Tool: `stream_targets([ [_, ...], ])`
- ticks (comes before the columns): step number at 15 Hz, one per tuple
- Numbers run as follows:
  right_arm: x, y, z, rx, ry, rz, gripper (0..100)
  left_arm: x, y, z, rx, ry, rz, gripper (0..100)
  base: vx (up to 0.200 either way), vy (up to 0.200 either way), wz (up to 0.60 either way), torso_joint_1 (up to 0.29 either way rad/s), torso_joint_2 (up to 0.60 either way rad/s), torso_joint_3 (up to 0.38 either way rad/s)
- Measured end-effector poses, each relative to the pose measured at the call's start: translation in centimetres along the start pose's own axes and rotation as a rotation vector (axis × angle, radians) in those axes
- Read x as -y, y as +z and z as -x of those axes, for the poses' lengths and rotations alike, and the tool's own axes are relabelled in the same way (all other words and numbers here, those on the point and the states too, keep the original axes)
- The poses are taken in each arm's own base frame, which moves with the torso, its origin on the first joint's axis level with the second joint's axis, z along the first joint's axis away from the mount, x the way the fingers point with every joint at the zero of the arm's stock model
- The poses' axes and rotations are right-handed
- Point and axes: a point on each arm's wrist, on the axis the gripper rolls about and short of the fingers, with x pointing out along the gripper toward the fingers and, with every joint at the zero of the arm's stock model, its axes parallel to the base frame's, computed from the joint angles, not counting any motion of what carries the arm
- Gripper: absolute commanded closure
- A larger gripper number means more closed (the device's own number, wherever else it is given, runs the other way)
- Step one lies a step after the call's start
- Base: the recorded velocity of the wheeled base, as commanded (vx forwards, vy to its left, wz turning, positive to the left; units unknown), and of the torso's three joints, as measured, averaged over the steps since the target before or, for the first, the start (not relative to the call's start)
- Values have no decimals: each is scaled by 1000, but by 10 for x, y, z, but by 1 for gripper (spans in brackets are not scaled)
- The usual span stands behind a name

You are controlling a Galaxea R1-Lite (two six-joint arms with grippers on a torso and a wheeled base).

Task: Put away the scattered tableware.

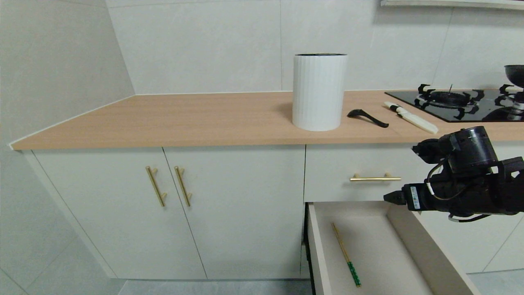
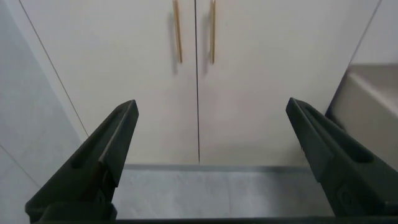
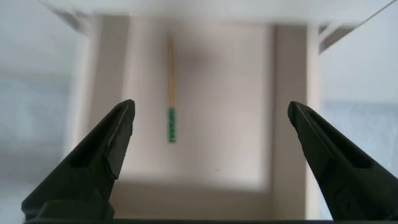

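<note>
On the wooden counter point(image 1: 184, 119) lie a black spoon point(image 1: 367, 117) and a white knife with a black band point(image 1: 410, 117), both right of a tall white ribbed holder point(image 1: 318, 92). Below them a drawer point(image 1: 318, 250) stands pulled out. A pair of chopsticks with green ends point(image 1: 346, 255) rests on its floor. My right gripper point(image 1: 395, 198) hangs over the drawer's right side. In the right wrist view it is open and empty point(image 3: 210, 106), above the chopsticks point(image 3: 170, 93) and the drawer floor point(image 3: 230, 112). My left gripper point(image 2: 211, 102) is open and empty, low before the cabinet doors point(image 2: 198, 74).
A gas hob point(image 1: 454, 102) with a dark pot point(image 1: 515, 73) fills the counter's right end. A shut drawer with a brass handle point(image 1: 375, 178) sits above the open one. Two cabinet doors with brass handles point(image 1: 156, 185) stand to the left. The counter's left half is bare.
</note>
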Motion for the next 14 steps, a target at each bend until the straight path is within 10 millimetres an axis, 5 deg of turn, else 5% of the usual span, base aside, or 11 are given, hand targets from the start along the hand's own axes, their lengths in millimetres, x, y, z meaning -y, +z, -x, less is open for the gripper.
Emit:
stream_targets([
  [14,-4,-3,-2,-15,7,11,0,0,0,0,0,0,0,0,0,0,0,195,-475,-291],
])
